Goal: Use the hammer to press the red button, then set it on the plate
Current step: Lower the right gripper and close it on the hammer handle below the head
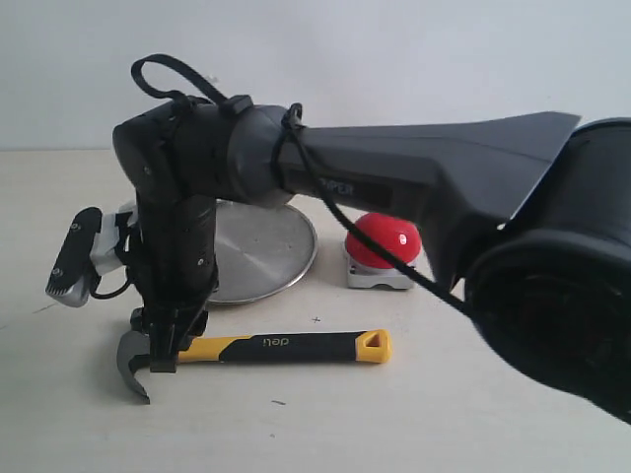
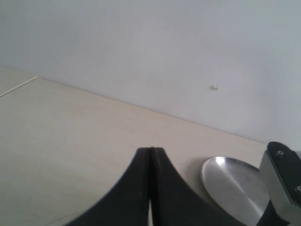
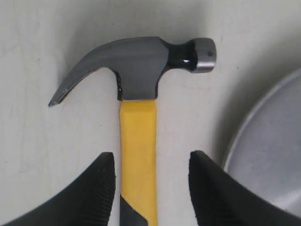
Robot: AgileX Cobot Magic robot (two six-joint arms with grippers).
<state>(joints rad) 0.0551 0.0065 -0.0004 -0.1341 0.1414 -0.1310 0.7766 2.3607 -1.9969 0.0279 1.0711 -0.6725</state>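
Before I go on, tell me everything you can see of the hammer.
The hammer is a small claw hammer: dark steel head with a curved claw, yellow neck, black-and-yellow grip with pale lettering, and a triangular hole in its yellow end. It lies flat on the table, beside the plate but not touching it. The right gripper straddles its neck with the jaws open, and there is a gap on both sides.
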